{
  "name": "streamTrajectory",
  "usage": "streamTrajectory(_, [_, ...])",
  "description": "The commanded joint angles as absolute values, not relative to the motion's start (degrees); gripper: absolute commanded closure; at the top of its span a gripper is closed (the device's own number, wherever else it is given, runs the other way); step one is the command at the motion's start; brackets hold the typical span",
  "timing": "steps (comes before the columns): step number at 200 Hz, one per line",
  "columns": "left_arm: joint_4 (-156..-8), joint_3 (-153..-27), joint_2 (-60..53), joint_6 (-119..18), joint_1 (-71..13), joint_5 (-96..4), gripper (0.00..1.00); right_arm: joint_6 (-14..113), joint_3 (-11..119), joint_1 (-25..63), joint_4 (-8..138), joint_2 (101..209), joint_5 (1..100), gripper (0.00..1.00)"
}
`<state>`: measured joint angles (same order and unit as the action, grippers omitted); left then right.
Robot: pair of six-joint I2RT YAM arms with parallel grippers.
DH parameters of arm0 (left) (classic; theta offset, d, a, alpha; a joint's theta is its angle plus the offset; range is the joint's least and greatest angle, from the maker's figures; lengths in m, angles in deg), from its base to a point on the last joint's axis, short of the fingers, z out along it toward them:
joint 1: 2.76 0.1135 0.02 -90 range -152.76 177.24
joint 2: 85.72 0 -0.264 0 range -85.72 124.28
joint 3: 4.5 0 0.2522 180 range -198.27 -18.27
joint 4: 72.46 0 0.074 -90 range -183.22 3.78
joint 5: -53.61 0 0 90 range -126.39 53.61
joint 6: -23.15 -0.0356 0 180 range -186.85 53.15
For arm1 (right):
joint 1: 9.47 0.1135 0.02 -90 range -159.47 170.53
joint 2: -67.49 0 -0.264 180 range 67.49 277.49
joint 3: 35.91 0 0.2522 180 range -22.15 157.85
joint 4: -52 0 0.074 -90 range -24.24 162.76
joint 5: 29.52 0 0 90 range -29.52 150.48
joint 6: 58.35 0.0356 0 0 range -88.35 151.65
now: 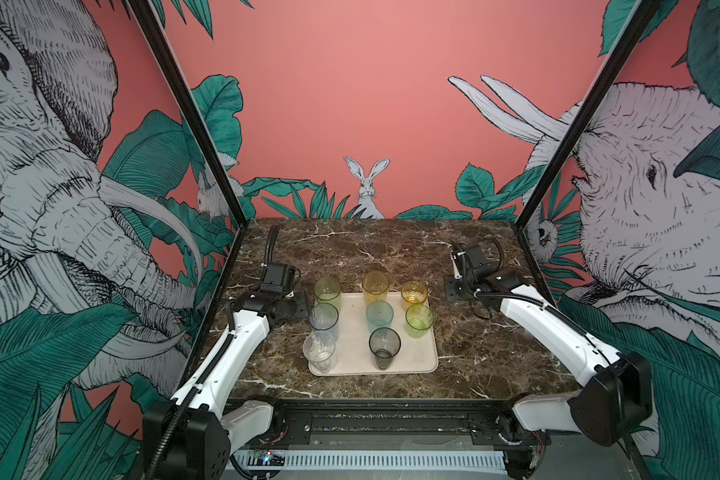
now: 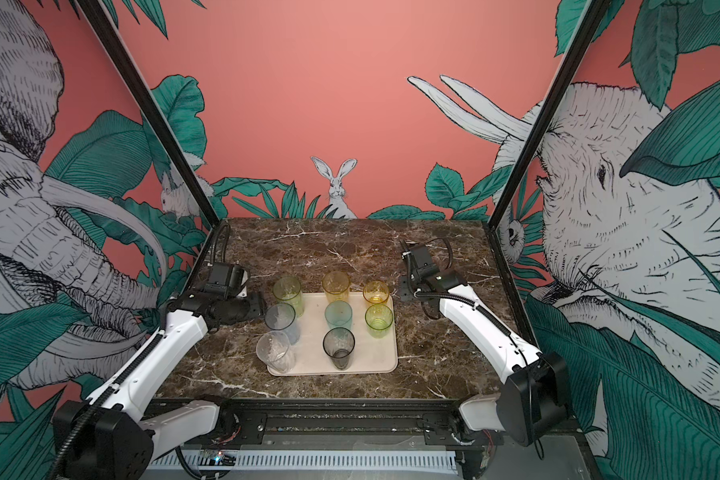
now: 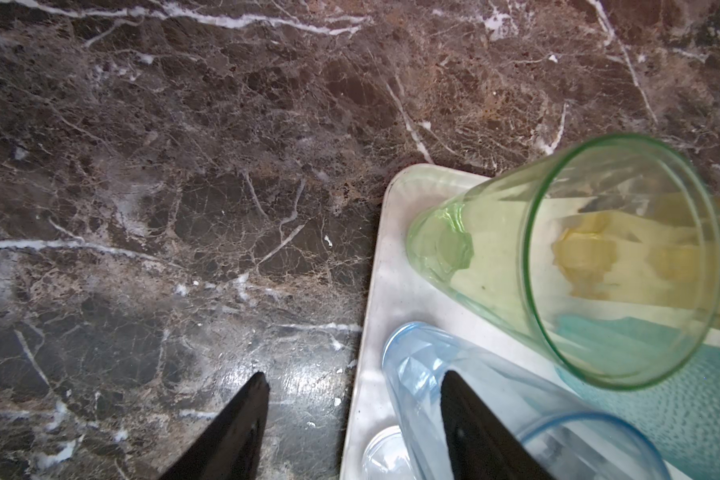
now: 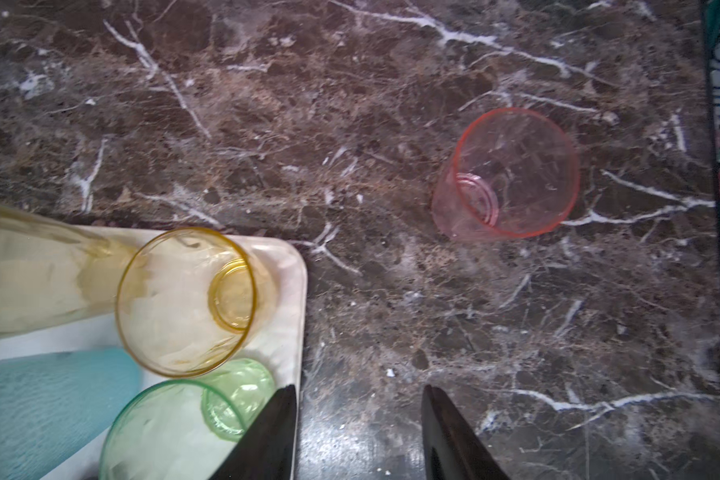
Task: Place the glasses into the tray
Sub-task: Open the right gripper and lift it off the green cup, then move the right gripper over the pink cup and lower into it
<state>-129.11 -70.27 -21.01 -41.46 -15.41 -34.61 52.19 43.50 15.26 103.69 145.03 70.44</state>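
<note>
I see the cream tray [image 1: 416, 361] mid marble table [image 1: 479, 357], w/ eight glasses [image 1: 379, 316] upright on it. A pink glass [image 4: 508, 174] stands off-tray on bare marble, apart from the tray corner; only the R wrist cam shows it. My left gripper [image 3: 354, 376] sits at the tray's 10 o'clock, right gripper [image 4: 358, 390] at 2 o'clock. Both have fingers apart, nothing between.
</note>
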Motion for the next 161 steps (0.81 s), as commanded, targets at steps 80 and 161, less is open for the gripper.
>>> streamTrajectory(80, [-129.6,-70.6,-22.7,-41.3,-15.1,-33.8,0.33,52.3,47.7,4.6,96.9,147.1,71.8,0.30])
streamTrajectory(161, [-129.8,-71.2,-22.7,-41.7,-15.1,-33.3,0.33,54.1,48.5,-3.0,95.4,152.6,65.8,0.29])
